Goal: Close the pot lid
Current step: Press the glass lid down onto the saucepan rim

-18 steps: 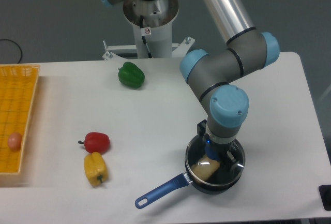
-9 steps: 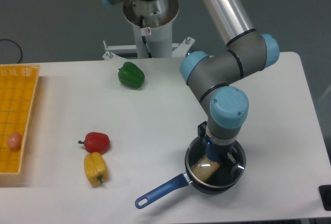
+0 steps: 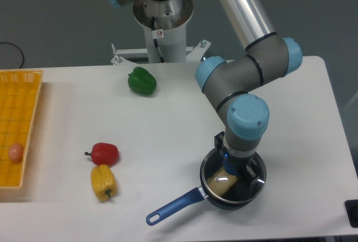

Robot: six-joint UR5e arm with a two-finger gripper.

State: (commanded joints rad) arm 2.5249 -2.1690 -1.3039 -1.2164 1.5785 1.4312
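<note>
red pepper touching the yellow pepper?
Touching. The fixed camera shows no strip of white table between the red pepper and the yellow pepper just below it.

Arm's wrist directly over pot (image 3: 212, 193)

white table (image 3: 67, 102) carries it all | glossy green bell pepper (image 3: 141, 81) near the back edge | red bell pepper (image 3: 104, 153) just behind yellow bell pepper (image 3: 103, 182) | yellow plastic grid tray (image 3: 19, 113) far left, small pinkish egg-shaped item (image 3: 16, 152) inside
</note>
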